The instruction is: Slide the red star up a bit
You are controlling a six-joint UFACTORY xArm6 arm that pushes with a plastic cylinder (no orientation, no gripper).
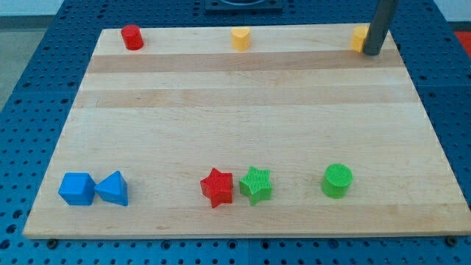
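Red star (pixel 217 187) lying flat, no long axis, close to green star (pixel 255 184), my tip (pixel 372 52) far off beside yellow block (pixel 359 37), no pincer.

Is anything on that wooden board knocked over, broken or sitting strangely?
Nothing stands out. All the blocks sit flat on the wooden board. The red star block and green star block sit very close together, as do the two blue blocks at lower left. My tip stands beside the yellow block at the view's top right.
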